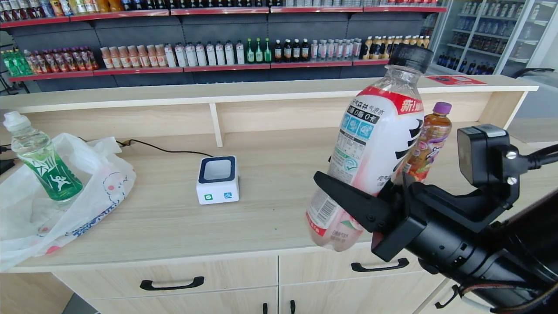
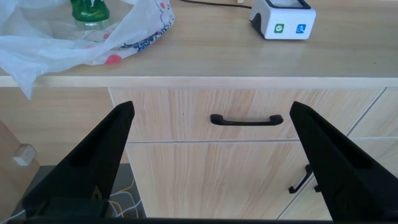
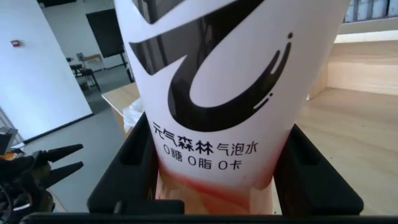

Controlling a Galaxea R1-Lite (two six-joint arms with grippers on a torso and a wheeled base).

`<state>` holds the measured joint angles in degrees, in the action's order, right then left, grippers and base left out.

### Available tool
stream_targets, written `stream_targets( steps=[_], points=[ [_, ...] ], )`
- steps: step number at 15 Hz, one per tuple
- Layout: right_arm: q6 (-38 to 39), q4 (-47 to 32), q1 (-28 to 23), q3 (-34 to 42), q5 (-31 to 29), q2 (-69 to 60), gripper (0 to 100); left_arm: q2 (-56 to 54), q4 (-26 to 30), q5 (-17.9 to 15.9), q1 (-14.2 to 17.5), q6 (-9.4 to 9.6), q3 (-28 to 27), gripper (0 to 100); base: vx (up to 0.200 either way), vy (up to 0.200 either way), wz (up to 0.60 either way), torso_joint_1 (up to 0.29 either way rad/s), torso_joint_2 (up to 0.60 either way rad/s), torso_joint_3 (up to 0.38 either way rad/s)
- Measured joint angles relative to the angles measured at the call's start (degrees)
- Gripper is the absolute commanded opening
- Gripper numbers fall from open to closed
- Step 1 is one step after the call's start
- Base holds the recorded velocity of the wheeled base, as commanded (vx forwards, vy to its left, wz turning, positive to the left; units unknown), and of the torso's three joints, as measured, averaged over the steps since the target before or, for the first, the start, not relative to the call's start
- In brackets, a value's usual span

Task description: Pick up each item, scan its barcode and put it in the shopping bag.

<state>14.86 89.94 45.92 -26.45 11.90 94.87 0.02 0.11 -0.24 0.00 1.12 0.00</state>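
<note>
My right gripper (image 1: 366, 192) is shut on a large pink-and-white bottle (image 1: 375, 144) with a black cap. It holds the bottle low on its body, tilted and lifted above the right end of the counter. The barcode side of the label faces left toward the white scanner (image 1: 217, 179). In the right wrist view the bottle (image 3: 217, 93) sits between the black fingers (image 3: 311, 168). A white shopping bag (image 1: 100, 192) lies crumpled at the counter's left end, and a green bottle (image 1: 43, 159) stands upright among its folds. My left gripper (image 2: 211, 109) is open in front of the drawers, below counter height.
An orange bottle with a purple cap (image 1: 429, 139) stands on the counter behind the held bottle. A black cable (image 1: 165, 150) runs from the scanner toward the bag. A raised wooden ledge (image 1: 261, 93) backs the counter. Drawers with black handles (image 2: 245, 120) are underneath.
</note>
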Motion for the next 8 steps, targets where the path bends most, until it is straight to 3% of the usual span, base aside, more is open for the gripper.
stream_targets(
  steps=[4,8],
  points=[
    [8.67,0.05,1.76,-4.05,0.22,-0.05,0,0.0,0.02,-0.02,0.0,0.0,0.0,100,0.0,0.0,0.0,0.0,0.0,0.0],
    [11.36,0.05,5.81,-4.33,0.2,-1.16,0,0.0,0.05,0.0,0.0,0.02,0.0,100,0.0,0.0,0.0,0.0,0.0,0.0]
  ],
)
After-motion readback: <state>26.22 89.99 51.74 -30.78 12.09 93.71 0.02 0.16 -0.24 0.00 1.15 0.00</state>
